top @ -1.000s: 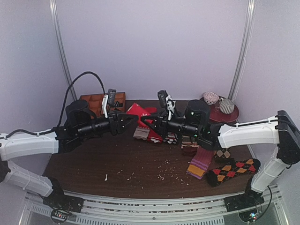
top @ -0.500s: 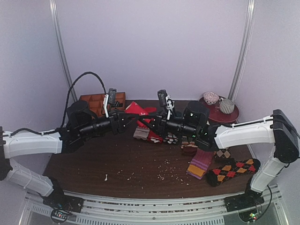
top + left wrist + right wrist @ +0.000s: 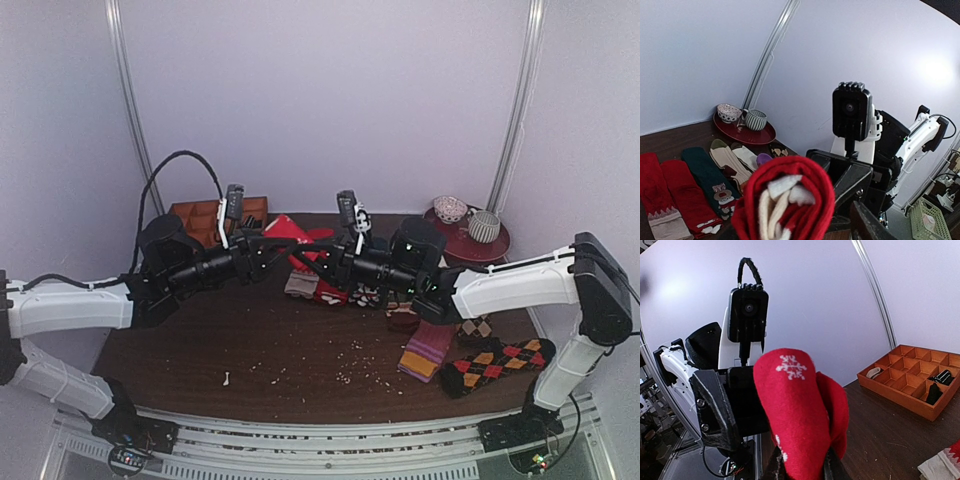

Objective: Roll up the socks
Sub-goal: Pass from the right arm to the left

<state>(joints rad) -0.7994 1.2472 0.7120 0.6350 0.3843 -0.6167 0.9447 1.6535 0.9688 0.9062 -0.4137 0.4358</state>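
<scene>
Top cam: fixed, high behind the arm bases, looking forward and down. Wide and far; the whole counter (image 3: 300,350) fills the lower half, back wall above.
Left wrist cam: low, tilted up, facing across to the other arm. Red plate (image 3: 757,136) sits mid left, right wrist cam (image 3: 852,110) right of centre.
Right wrist cam: the mirror of that, facing the left wrist cam (image 3: 747,315), with the orange tray (image 3: 895,397) at right.
Both wrist cams sit very close to the socks (image 3: 795,405), bottom centre of frame.
Top cam also covers the plate, tray and socks.
</scene>
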